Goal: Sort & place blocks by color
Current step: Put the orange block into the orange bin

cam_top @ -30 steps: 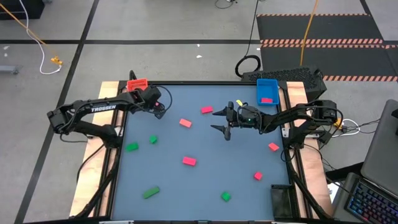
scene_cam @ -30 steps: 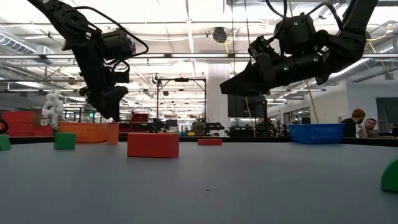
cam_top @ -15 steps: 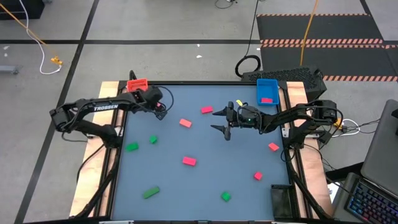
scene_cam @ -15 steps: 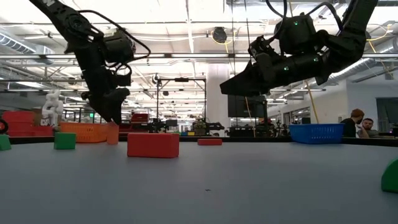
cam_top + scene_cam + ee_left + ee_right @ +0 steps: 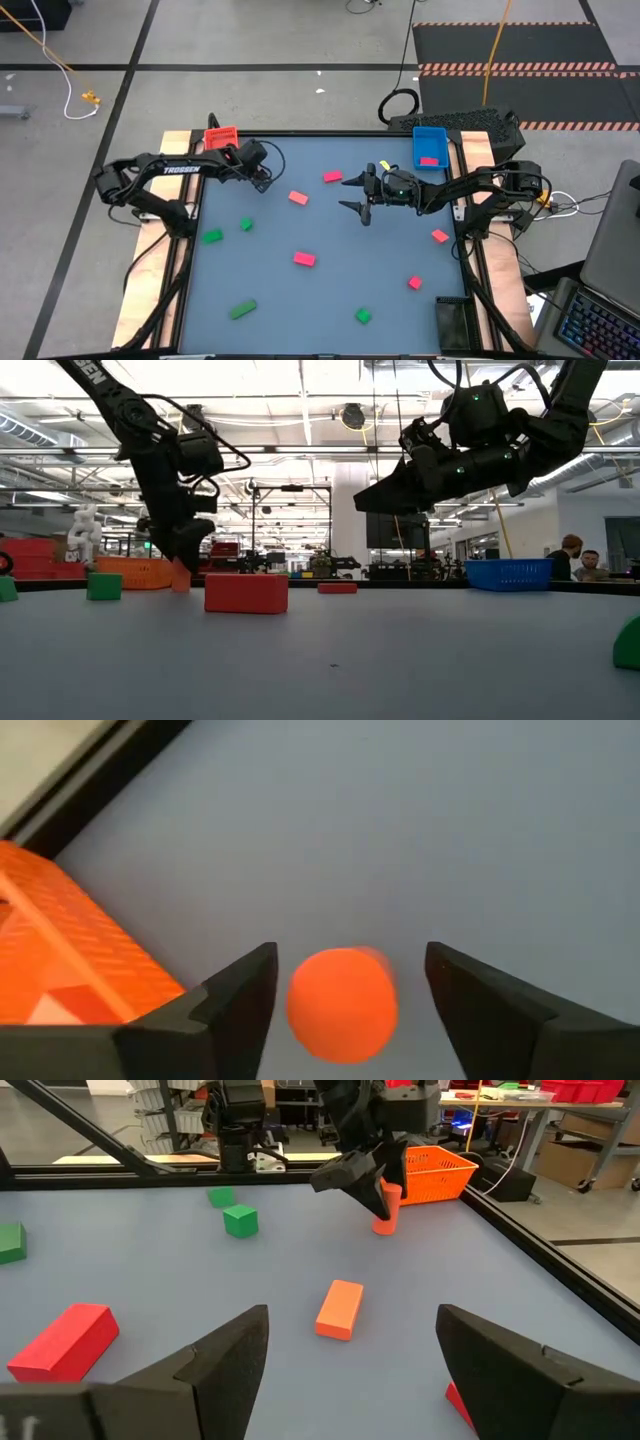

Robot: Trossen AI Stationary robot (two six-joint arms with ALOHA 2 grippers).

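My left gripper (image 5: 262, 178) hangs open by the table's far left corner, next to the orange tray (image 5: 221, 134). A small salmon-red piece (image 5: 342, 1003) stands upright on the table between its fingers, with a gap on each side; it also shows in the low view (image 5: 180, 574). My right gripper (image 5: 346, 193) hovers open above the far middle of the table and holds nothing. Salmon-red blocks (image 5: 298, 198) (image 5: 332, 177), hot pink blocks (image 5: 305, 259) (image 5: 439, 236) and green blocks (image 5: 212, 236) (image 5: 242, 309) lie scattered flat on the table.
A blue tray (image 5: 430, 147) with one pink block (image 5: 429, 160) sits at the far right corner. A dark tray (image 5: 452, 320) is at the near right corner. More blocks lie near: pink (image 5: 415, 283), green (image 5: 364, 316) (image 5: 246, 224). People sit beyond the table (image 5: 582, 560).
My left gripper has moved a little toward the table's right and come down over the upright salmon-red piece, which has stayed in place. My right arm has kept still.
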